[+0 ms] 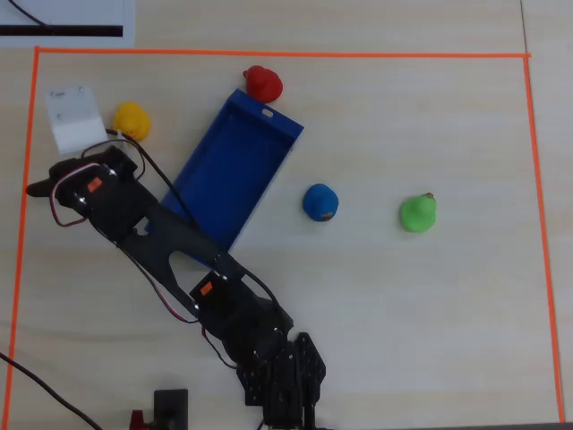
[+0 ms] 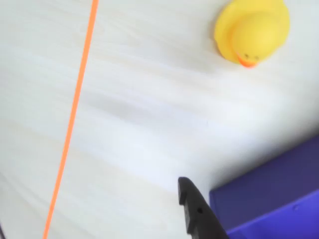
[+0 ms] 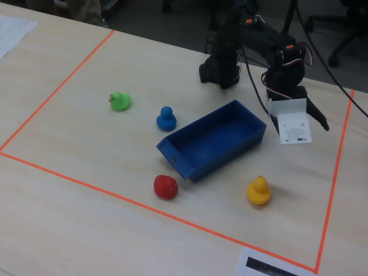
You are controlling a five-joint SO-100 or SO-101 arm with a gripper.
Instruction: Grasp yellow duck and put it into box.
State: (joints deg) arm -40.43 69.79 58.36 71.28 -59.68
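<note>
On my pale wood table (image 1: 403, 305), orange tape (image 1: 286, 55) marks a rectangle. Inside it I see four small ducks — a red duck (image 1: 263, 83), a yellow duck, a blue duck (image 1: 320, 202) and a green duck (image 1: 417, 212). Outside the tape lies white paper with a black bar (image 1: 67, 22) — at the table's edge.
</note>
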